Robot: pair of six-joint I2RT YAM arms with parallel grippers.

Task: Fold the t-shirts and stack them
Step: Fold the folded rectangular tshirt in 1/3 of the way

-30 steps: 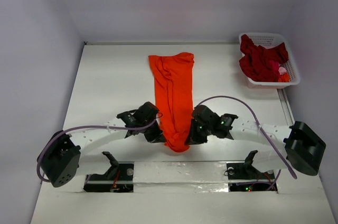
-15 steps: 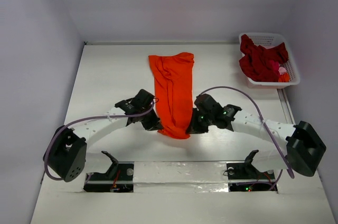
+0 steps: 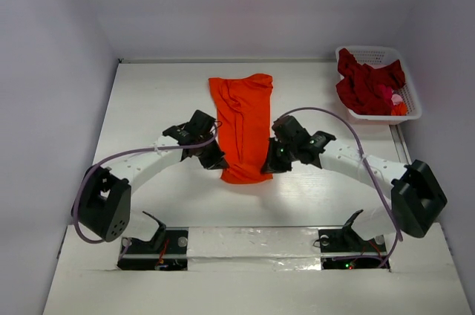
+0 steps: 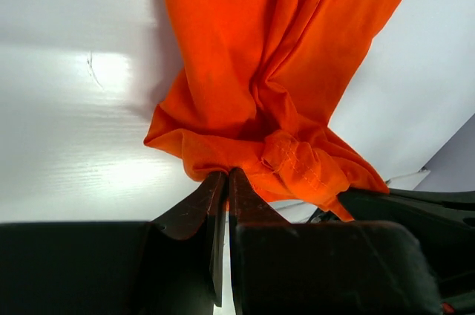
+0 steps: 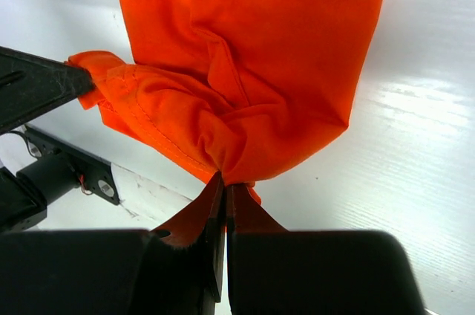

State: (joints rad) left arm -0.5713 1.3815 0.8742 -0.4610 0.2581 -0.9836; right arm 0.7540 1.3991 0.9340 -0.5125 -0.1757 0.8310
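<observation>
Left pincer [image 4: 226,174], right pincer [image 5: 224,179] advanced, each clamped on near hem of narrow, creased orange t-shirt [image 3: 241,118].

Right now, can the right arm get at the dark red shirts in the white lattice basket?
Probably not yet: the right gripper is shut on the bright orange t-shirt; otherwise nothing blocks the white lattice basket.

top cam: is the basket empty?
No, the white basket at the table's far right corner holds a heap of dark red shirts.
</observation>
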